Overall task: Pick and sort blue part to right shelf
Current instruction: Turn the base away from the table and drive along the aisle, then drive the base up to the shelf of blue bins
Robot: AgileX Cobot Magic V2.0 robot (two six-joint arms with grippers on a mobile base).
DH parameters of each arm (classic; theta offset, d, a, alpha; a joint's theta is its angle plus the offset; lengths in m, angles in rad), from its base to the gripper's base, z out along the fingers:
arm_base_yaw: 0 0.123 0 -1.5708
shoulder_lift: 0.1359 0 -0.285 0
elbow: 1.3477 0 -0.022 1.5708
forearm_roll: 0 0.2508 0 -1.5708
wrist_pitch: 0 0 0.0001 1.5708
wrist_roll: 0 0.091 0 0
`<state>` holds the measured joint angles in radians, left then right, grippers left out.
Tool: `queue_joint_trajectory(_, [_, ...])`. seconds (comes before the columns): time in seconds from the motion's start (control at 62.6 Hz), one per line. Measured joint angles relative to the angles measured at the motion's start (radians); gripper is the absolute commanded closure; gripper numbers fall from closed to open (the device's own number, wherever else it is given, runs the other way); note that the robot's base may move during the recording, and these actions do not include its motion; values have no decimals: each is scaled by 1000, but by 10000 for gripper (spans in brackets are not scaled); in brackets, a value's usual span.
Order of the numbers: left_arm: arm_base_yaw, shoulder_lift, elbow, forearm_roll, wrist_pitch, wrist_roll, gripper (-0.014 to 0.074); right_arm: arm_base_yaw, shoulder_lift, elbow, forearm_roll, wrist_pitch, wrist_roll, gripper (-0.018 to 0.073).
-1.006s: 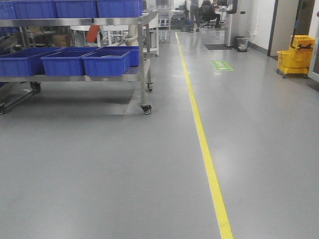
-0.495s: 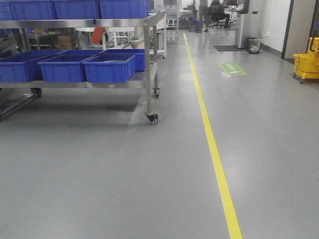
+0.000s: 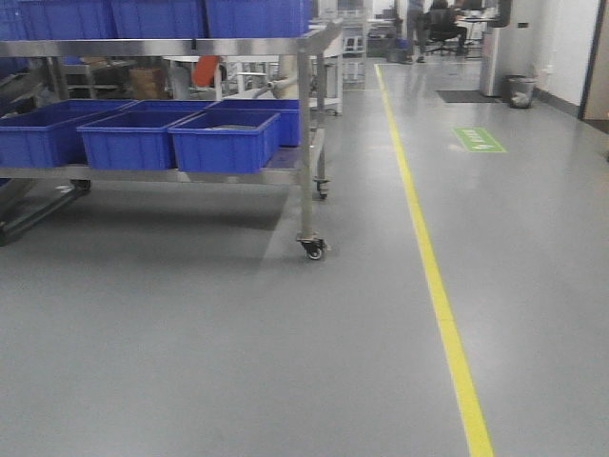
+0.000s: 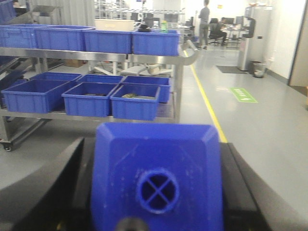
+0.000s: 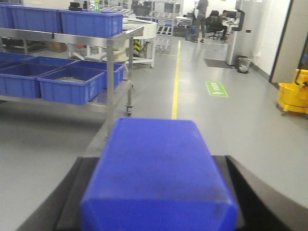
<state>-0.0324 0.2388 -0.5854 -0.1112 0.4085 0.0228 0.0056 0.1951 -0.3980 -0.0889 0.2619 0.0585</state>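
Note:
Filling the lower half of the left wrist view is a blue part (image 4: 156, 178) with a round crossed hole in its face; my left gripper (image 4: 155, 144) is shut on it, black fingers (image 4: 62, 178) on both sides. My right gripper (image 5: 155, 161) is shut on a second blue part (image 5: 156, 173), a smooth block. A steel wheeled shelf (image 3: 306, 143) carrying several blue bins (image 3: 224, 141) stands ahead on the left of the front view, well beyond both grippers. I cannot tell whether it is the right shelf.
A yellow floor line (image 3: 433, 276) runs away from me right of the shelf's caster (image 3: 312, 249). Farther off are a green floor sign (image 3: 479, 139), a trash bin (image 3: 520, 90) and people at desks (image 3: 442, 19). A yellow mop bucket (image 5: 293, 98) stands at the right.
In the front view the shelf and the yellow line have slid rightward and grown nearer. The yellow mop bucket has left that view.

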Motion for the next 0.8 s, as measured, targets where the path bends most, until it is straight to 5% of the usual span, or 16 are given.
queue_joint_trajectory(0.799, [0,0,0,0,0,0,304,0,0,0,0,0,0,131])
